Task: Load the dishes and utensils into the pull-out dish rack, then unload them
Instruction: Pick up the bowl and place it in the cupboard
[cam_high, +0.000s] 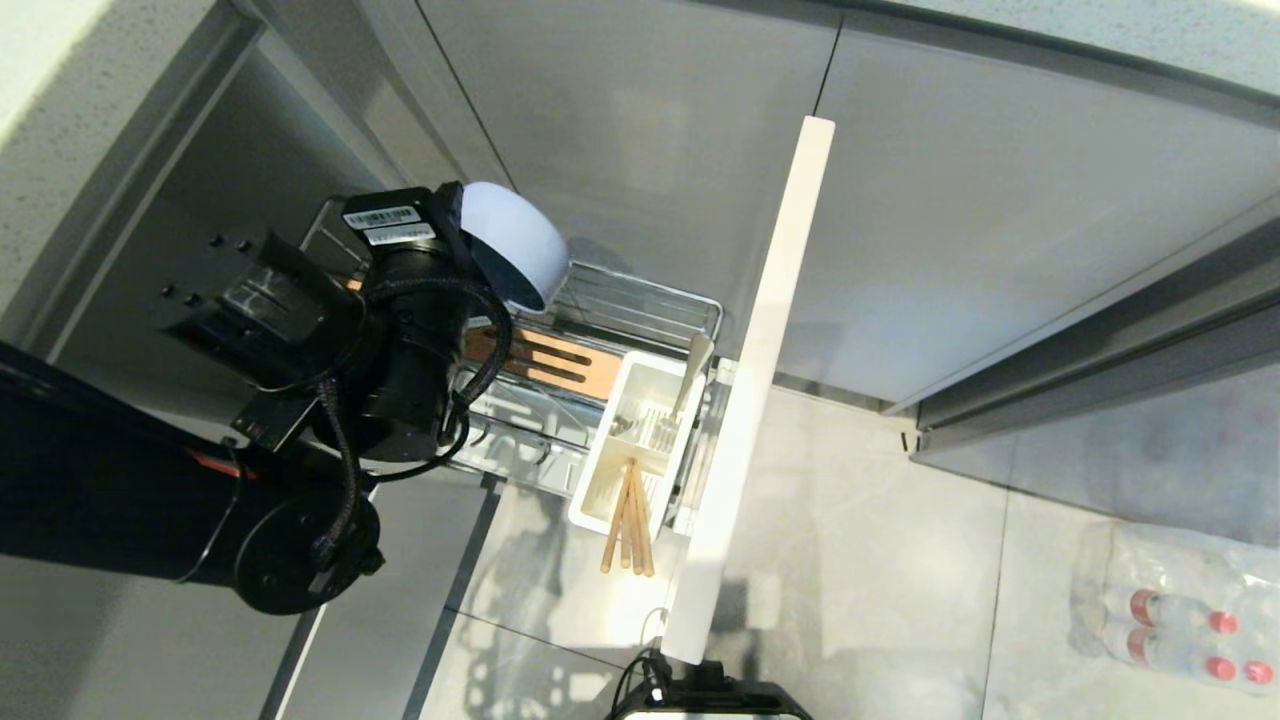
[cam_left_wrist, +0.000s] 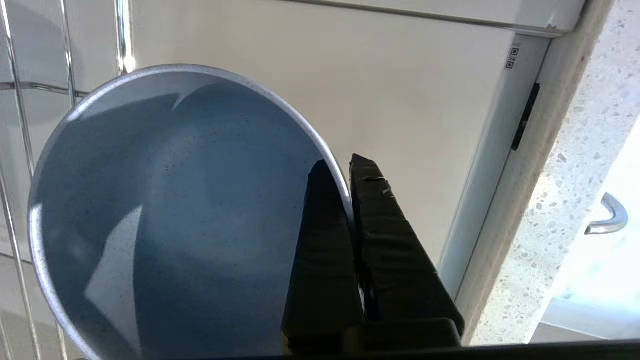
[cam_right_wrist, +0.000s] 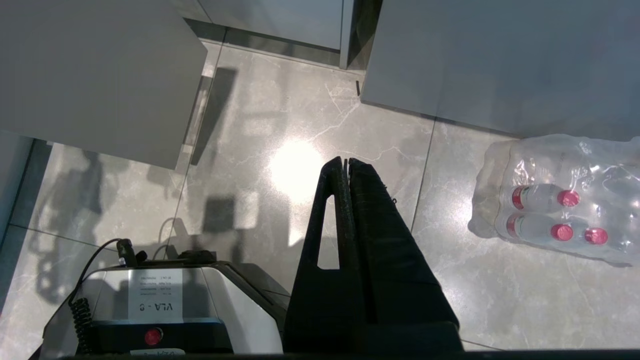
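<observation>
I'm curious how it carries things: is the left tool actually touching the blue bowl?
Touching. The left wrist view shows the left tool pinching the bowl's rim.

Setting: a fitted kitchen. Flat grey cabinet fronts run along the wall under a pale speckled stone worktop. One base unit is drawn out as a pull-out dish rack, chrome wire, with a slotted wooden bar and a white utensil caddy holding chopsticks and a spoon. Floor: large glossy grey marbled tiles. A shrink-wrapped pack of water bottles lies on the tiles near the cabinets.
</observation>
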